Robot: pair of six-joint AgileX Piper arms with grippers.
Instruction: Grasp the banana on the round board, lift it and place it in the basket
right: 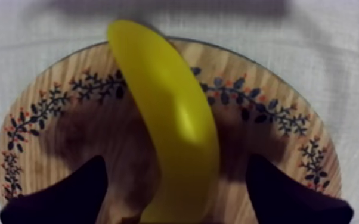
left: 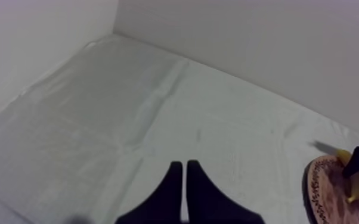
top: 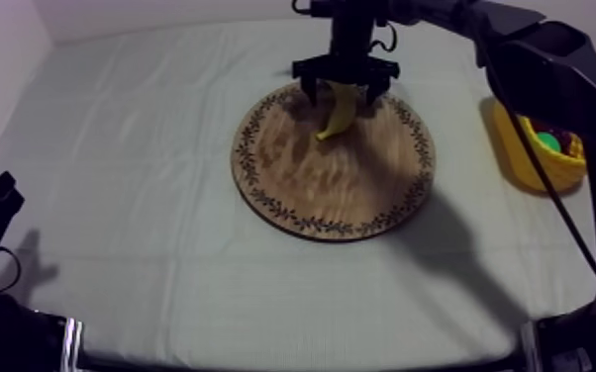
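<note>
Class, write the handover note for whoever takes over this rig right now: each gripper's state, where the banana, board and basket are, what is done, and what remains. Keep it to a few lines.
Left gripper: shut on nothing, at rest over the bare cloth.
Right gripper: open, low over the far part of the board, one finger at each side of the banana.
Banana: lying on the board, one end past the rim, not gripped.
Basket: at the robot's right, apart from the board.
Done: right arm in place for the grasp.
Left: close on the banana, lift, carry to the basket, release.
</note>
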